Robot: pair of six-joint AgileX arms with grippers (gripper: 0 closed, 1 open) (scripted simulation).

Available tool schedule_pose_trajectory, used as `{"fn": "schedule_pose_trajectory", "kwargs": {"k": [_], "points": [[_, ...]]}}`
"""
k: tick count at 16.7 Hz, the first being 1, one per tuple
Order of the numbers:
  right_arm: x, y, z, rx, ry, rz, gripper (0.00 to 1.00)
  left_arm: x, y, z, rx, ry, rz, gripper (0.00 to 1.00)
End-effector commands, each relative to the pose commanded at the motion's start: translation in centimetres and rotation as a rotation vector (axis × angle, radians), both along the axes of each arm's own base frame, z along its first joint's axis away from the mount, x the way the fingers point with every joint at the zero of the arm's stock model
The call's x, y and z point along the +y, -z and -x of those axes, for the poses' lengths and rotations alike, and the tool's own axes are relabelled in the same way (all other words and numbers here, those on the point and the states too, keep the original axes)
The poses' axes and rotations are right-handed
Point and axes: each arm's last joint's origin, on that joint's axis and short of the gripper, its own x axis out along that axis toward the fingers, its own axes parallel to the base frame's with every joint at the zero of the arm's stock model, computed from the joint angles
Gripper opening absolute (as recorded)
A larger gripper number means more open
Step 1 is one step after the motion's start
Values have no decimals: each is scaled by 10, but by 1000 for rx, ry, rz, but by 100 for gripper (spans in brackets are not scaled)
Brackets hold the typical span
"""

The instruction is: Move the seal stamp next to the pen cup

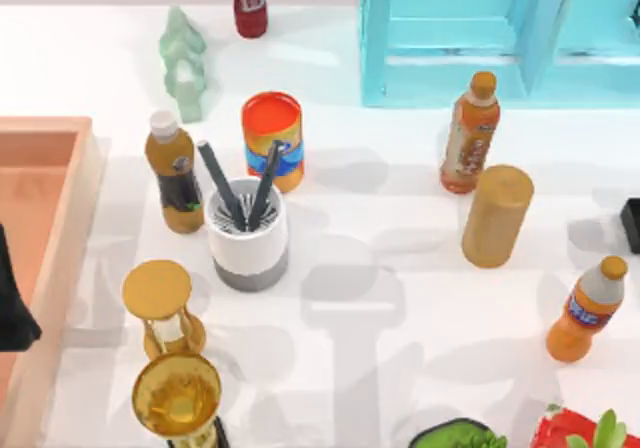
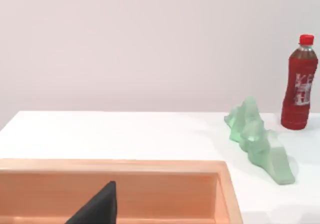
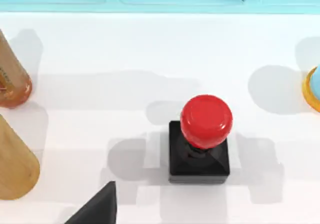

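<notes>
From above, the pen cup (image 1: 248, 236) is seen left of centre; a black edge (image 1: 631, 224) at the far right is likely the seal stamp. In the left wrist view, the orange tray (image 2: 150, 165) is overlooked by the parked left arm. In the right wrist view, the seal stamp (image 3: 201, 140) stands ungrasped, centre frame. Finger opening cannot be told. Approach is judged underway; descent and a grasp around the knob are called for.

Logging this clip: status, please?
Right tool above seal stamp, nothing held. Stamp on table, apart from pen cup. Left arm parked over tray. Wooden cylinder and bottles stand between.
</notes>
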Motion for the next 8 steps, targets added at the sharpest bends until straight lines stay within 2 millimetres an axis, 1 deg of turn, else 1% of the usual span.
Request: {"fn": "schedule_pose_trajectory", "kwargs": {"k": [2, 4, 6, 8], "points": [[0, -13, -37, 169, 2, -1, 100, 0, 0, 0, 0, 0, 0, 100], [-1, -17, -76, 332, 3, -3, 100, 0, 0, 0, 0, 0, 0, 100], [-2, -14, -115, 480, 4, -5, 100, 0, 0, 0, 0, 0, 0, 100], [-3, -6, -149, 608, 4, -7, 100, 0, 0, 0, 0, 0, 0, 100]]}}
